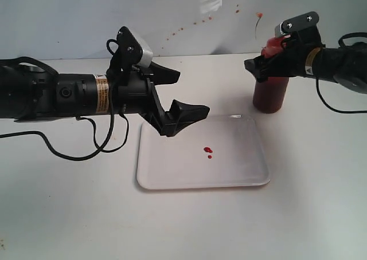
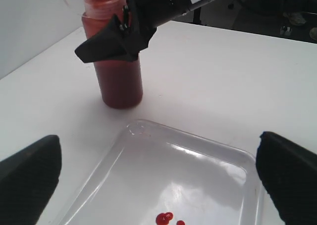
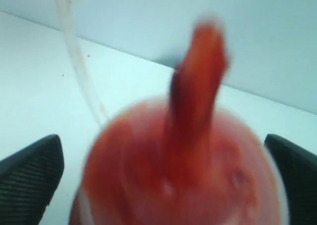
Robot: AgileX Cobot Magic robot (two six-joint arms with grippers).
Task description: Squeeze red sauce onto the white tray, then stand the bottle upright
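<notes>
Much of the bottle (image 1: 270,94) is hard to read. In the exterior view the right claw (image 1: 265,58) covers its shoulder and hides its own far finger behind the plastic. The right wrist view shows only a blurred red top and nozzle cap (image 3: 200,71), with the base cut off. That claw stands apart, one finger on each side of the bottle. Bare desk (image 1: 69,214) shows between one finger and the bottle's side, while contact on the other side cannot be made out. The bottle stands upright on the desk, long axis vertical and nozzle pointing up, just beyond the white tray (image 1: 241,162) at its back right corner and not touching it. A thin strand (image 1: 257,22) shows to the left of the nozzle tip, not joined to it. The red sauce (image 1: 207,151) lies as a few small drops near the tray's middle. The left claw (image 1: 192,91) hangs over the tray's back left corner, fingers spread wide with nothing between them. In the left wrist view both its fingers are cut off by the frame edges, as is the tray's near side.
</notes>
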